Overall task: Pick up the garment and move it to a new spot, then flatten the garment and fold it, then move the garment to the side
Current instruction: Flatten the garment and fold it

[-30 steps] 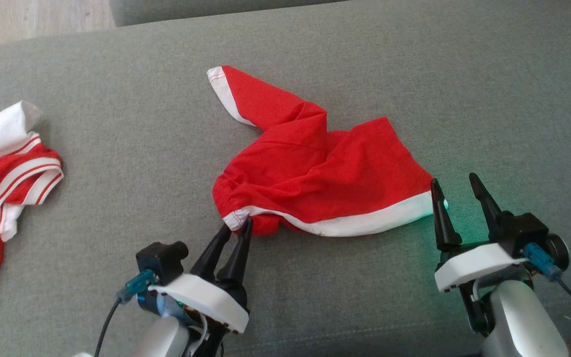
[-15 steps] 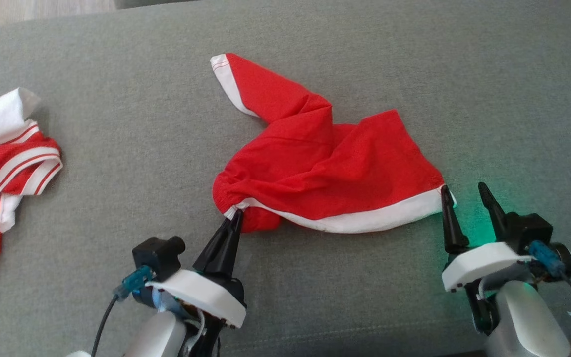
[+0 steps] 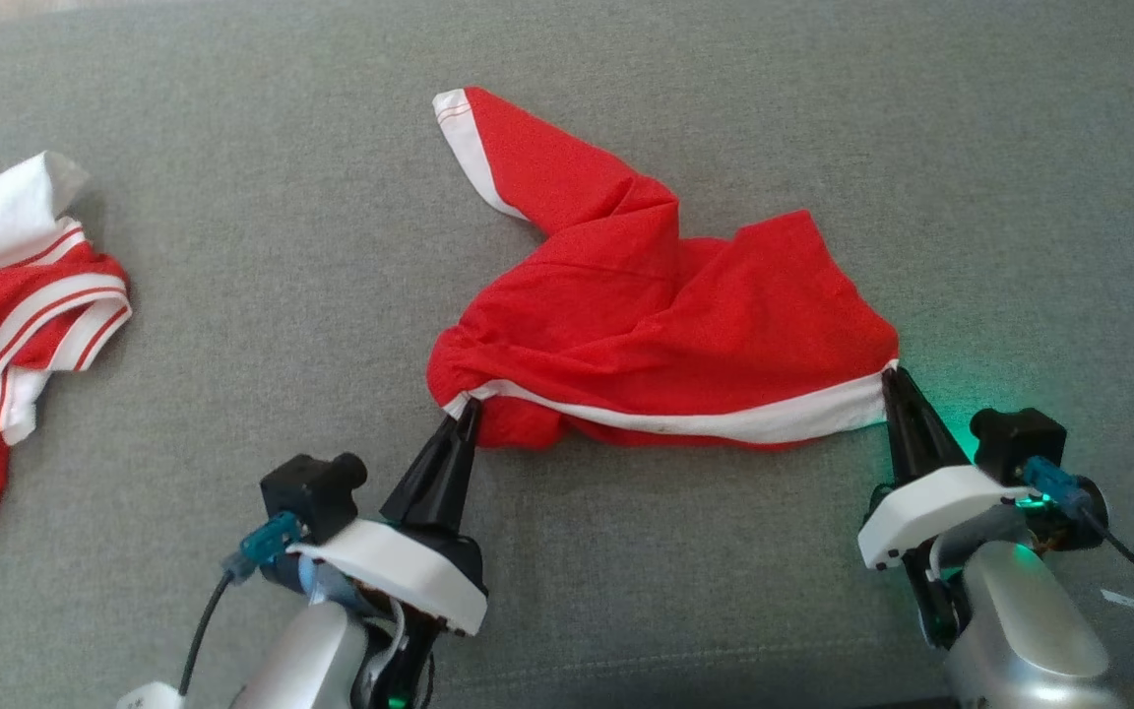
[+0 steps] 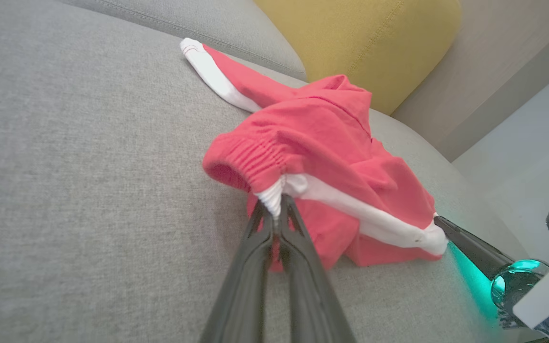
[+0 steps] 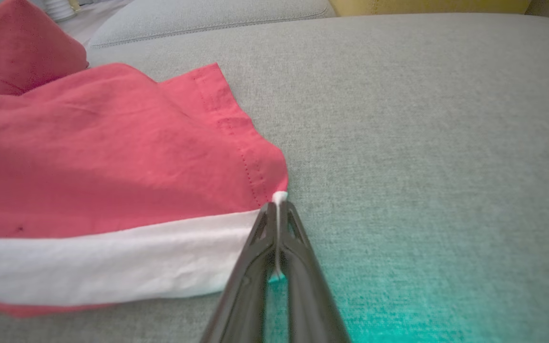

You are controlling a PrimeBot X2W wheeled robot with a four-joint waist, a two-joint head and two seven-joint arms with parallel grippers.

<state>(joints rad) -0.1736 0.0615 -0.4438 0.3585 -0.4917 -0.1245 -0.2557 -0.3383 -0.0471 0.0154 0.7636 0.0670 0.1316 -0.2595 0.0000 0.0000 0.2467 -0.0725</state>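
The garment [image 3: 665, 325] is a pair of red shorts with a white side stripe, lying crumpled in the middle of a grey sofa seat [image 3: 331, 197]. One leg points up and to the left. My left gripper [image 3: 470, 409] is shut on the white stripe end at the elastic waistband [image 4: 274, 197]. My right gripper [image 3: 890, 374] is shut on the white stripe's corner at the leg hem [image 5: 278, 200]. The stripe runs stretched between the two grippers along the garment's near edge. In the left wrist view my right gripper [image 4: 439, 220] shows at the far stripe end.
A second red and white striped garment [image 3: 16, 315] lies bunched at the seat's left edge. A yellow cushion [image 4: 360, 43] stands behind the shorts in the left wrist view. Green light from my right wrist glows on the sofa fabric [image 5: 360, 305].
My left gripper closed on the waistband end first, then my right gripper slid in and closed on the hem corner. The head camera tilted, shifting the whole picture slightly.
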